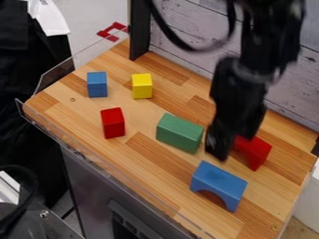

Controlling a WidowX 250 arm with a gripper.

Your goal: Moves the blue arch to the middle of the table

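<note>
Gripper [218,142] hanging down over the right-hand part of the wooden table [146,156], arm coming in from the top edge of the view. It's open, blurred, and can't tell whether it's touching anything. Blue arch [219,180] is on the tabletop at lower right in the view, just below the gripper, standing on its legs with the curved cutout facing the near side. It's off toward the near right part of the table, not mid-table. Red arch [255,150] sits behind and to the right of it, apart from it, partly hidden by the gripper. Green block [179,133] lies up and left of the blue arch, long side slanting down to the right, close to the gripper in the view. Red block [113,123] is left of the green one, well apart. Yellow block [142,86] and blue block [97,84] are further back, side by side with a gap between, blue on the left. Clear rim [60,74] runs along the table's left edge. Whitish plank wall [187,25] behind, black post [140,30] at its left end.
</note>
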